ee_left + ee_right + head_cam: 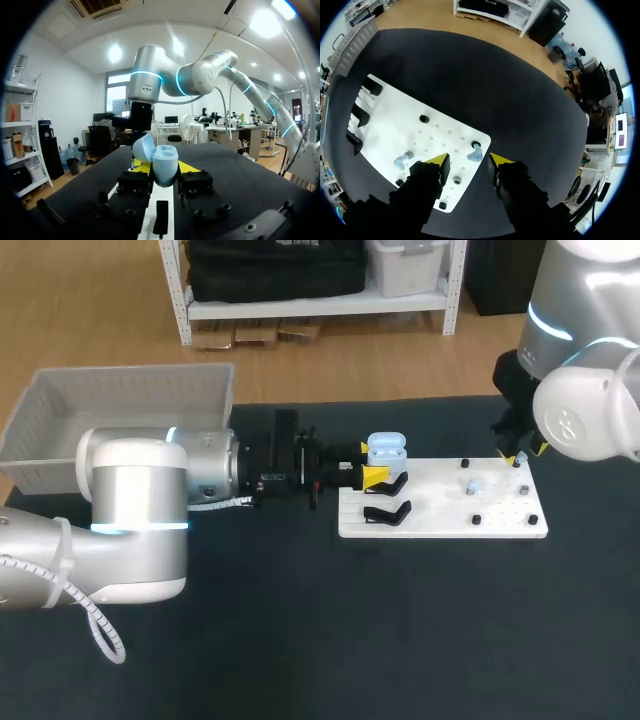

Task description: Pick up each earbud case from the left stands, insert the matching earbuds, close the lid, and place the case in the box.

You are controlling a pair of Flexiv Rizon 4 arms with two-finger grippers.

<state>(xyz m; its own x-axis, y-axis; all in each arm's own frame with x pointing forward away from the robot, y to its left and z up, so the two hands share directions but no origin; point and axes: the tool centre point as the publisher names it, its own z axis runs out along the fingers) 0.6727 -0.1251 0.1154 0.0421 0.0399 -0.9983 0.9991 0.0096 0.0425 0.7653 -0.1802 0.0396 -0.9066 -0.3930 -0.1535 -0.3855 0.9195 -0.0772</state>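
Earbud case [386, 451]: pale blue, lid [142, 148] flipped open, at the 9 o'clock end of the white board [430, 522], between the fingers of the left pincer [165, 169]. Both fingers look to touch its sides, so I read that pincer as clamped on the case body. The case is lifted, not resting on a stand.

Handling, my guess: light, rigid, glossy shell with rounded flanks, so slippery. The hinge and open lid are the weak spots. Best hold is low on the body, on opposite sides and clear of the lid, roughly where the fingers sit. Moderate squeeze only; too hard and it may squirt out.

At 6 o'clock of the case, two bare black stands [387, 512] on the same board end. Toward 3 o'clock are pegs: one earbud [402, 161] mid-board, a second earbud [475, 152] at the board's 1 o'clock corner. Right pincer [468, 160] hangs over that corner, fingers spread, the second earbud just ahead between the tips, untouched. The buds look tiny and smooth, easy to flick off a peg.

Counter [350, 640]: dark, matte, flat covering. Grey box [130, 371] at the counter's 10 o'clock, beyond the left arm, well apart from the board.
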